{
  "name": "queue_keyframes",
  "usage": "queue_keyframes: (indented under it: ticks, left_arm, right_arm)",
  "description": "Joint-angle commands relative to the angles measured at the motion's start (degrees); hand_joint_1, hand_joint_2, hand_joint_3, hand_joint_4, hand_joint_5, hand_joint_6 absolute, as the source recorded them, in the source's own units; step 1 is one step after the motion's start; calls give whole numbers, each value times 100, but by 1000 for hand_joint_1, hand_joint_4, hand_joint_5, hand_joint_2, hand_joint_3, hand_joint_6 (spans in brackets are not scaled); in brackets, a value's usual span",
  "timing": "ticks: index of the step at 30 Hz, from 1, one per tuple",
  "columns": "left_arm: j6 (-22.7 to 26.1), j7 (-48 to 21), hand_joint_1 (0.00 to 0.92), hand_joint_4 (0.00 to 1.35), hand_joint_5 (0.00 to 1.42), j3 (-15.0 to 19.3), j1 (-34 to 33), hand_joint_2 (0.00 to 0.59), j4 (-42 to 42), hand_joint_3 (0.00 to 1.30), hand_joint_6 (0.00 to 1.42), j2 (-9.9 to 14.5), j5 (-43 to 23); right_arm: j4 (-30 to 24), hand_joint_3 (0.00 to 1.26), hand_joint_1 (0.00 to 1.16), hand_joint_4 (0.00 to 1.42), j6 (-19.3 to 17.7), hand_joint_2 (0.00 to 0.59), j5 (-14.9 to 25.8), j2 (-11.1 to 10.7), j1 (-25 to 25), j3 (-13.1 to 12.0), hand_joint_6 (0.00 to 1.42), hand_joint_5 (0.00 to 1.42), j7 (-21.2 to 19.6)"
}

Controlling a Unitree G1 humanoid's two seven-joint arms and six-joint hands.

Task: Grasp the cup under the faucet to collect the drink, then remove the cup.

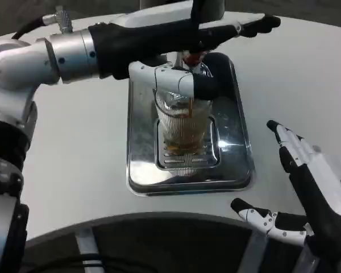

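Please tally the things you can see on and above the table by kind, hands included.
Hands: 2, left open above the cup, right open beside the tray
Cup: 1, clear and ribbed, part-filled with brown drink
Tray: 1, shiny metal with a slotted grate
Faucet: 1, a thin stream running into the cup
Total: 5

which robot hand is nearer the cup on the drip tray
Left. The left robot hand is open above the ribbed clear cup as it stands on the steel drip tray. The right robot hand moves, open, off the tray to the cup's right.
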Motion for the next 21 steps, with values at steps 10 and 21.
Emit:
queue_keyframes:
  ticks: [10, 21]
  left_arm:
    - [160, -119, 0, 0, 25, -186, 374, 80, 94, 0, 0, 186, 302]
    - [184, -113, 0, 0, 26, -184, 450, 81, 14, 0, 0, 201, 263]
  right_arm:
    - [1668, 0, 580, 0, 109, 217, 980, -221, -1110, 166, 0, 0, -1210]
    - [2495, 0, 611, 0, 215, 199, 1355, -358, -1797, 389, 0, 0, -1759]
